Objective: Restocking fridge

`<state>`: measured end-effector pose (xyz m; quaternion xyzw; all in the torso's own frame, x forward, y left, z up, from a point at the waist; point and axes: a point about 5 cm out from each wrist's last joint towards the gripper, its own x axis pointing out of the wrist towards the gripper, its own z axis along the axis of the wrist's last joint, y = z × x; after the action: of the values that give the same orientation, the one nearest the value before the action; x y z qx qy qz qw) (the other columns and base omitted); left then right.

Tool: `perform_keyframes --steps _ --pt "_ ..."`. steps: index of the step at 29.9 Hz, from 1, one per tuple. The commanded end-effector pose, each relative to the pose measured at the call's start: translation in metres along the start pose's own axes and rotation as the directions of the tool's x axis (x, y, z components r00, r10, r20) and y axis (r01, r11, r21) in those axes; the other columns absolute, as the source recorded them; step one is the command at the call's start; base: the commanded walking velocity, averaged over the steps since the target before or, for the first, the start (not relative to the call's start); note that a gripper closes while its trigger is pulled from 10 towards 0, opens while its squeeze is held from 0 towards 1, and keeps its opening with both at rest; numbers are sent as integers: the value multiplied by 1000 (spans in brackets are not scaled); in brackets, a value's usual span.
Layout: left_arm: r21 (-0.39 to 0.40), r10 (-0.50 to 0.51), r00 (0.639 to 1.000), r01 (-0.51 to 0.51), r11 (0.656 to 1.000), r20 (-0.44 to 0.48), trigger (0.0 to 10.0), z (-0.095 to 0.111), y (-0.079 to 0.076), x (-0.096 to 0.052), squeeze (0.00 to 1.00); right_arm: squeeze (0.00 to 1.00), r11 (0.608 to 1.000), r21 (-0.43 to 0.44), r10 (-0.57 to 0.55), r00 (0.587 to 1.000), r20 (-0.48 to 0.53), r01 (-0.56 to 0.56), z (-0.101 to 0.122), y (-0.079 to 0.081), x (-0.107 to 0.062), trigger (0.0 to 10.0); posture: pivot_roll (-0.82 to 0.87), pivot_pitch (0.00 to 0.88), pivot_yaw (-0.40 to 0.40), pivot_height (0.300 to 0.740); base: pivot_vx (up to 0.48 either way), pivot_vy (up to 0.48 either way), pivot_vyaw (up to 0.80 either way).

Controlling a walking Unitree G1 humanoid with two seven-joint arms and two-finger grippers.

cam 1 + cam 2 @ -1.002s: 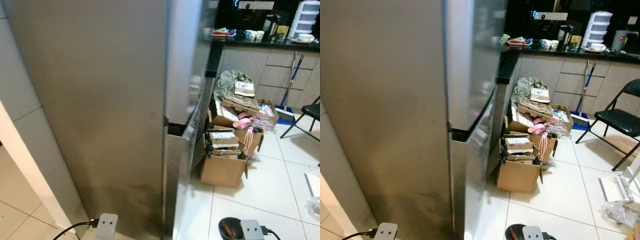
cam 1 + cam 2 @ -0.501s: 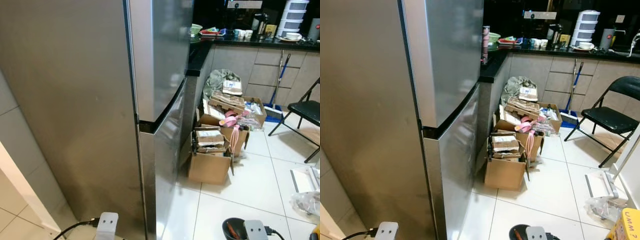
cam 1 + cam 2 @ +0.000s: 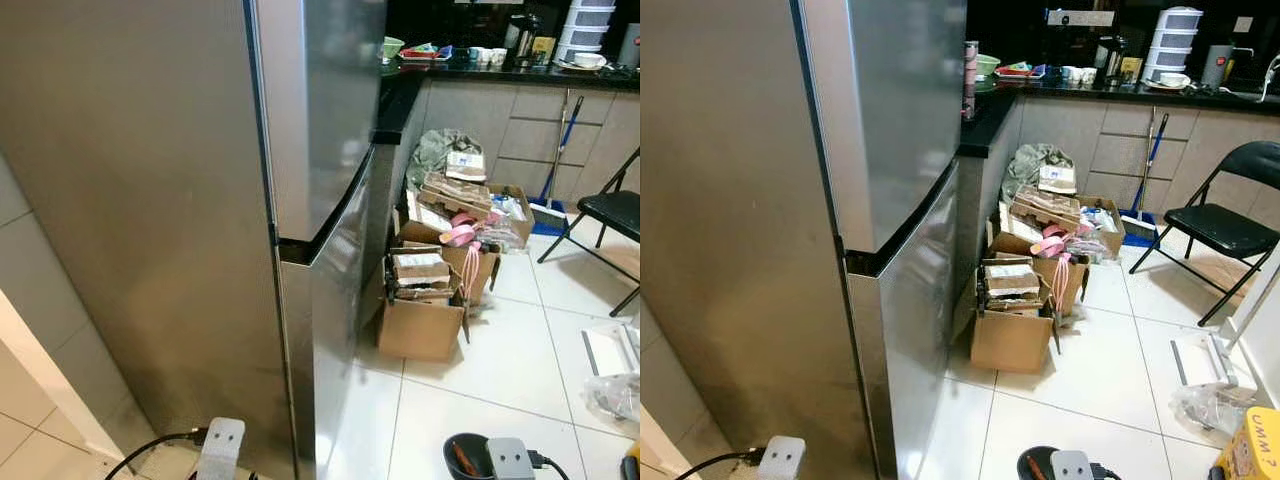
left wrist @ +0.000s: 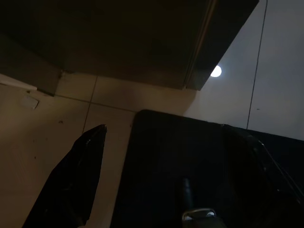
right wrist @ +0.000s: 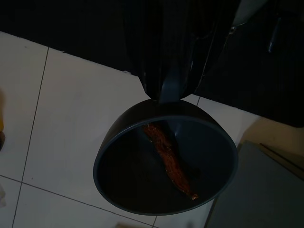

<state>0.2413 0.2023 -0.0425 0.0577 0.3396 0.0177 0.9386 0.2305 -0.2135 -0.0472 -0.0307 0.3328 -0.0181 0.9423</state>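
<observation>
A tall steel fridge [image 3: 200, 200] stands close before me, with its upper door [image 3: 335, 100] and lower door [image 3: 335, 330] both closed. My right gripper [image 5: 169, 91] hangs low over the white tiles, shut on the rim of a dark bowl [image 5: 142, 175]. A strip of reddish-brown food [image 5: 170, 161] lies in the bowl. That bowl [image 3: 463, 458] shows at the bottom edge, right of the fridge's front corner. My left arm [image 3: 222, 445] hangs idle by the fridge's lower side, and its wrist view is very dark.
Open cardboard boxes [image 3: 420, 325] full of packaging sit on the floor past the fridge, along a dark counter [image 3: 1090, 90]. A black folding chair [image 3: 1230, 225] stands at the right. A plastic bag [image 3: 1210, 405] and a yellow box [image 3: 1252, 452] lie near right.
The camera has swung so the fridge's front doors and the chair come into view, then dipped slightly. The bowl stays in my right gripper.
</observation>
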Motion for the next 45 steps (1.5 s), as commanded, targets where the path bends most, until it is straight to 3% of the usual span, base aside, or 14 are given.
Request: perform_keyframes --steps 1,10,20,22,38,45 --pt "-4 17 1000 -17 1000 -22 10000 -3 6 -1 0 0 1000 16 -12 1000 2 12 -1 -2 -1 10000 -64 79 -5 740 0 0 0" --pt "-56 29 999 -30 998 -17 10000 -1 7 0 0 0 1000 14 -17 1000 4 17 0 -4 -1 10000 -71 82 -7 740 0 0 0" --pt "-55 26 999 -28 998 -25 10000 -2 4 0 0 0 1000 13 -20 1000 4 20 0 -7 -1 10000 -76 85 -10 740 0 -419 0" --pt "-84 41 999 -44 995 -32 10000 -3 5 0 0 0 1000 13 -21 1000 3 21 0 -7 -1 10000 -75 85 -10 740 0 0 0" --pt "-87 54 998 -58 995 -41 10000 -5 10 -1 0 0 1000 14 -13 1000 7 13 1 -5 -1 10000 -73 87 -10 740 0 0 0" --pt "-47 29 1000 -29 998 -6 10000 1 8 1 0 0 1000 11 -12 1000 5 12 -1 -5 -1 10000 -78 88 -10 740 0 0 0"
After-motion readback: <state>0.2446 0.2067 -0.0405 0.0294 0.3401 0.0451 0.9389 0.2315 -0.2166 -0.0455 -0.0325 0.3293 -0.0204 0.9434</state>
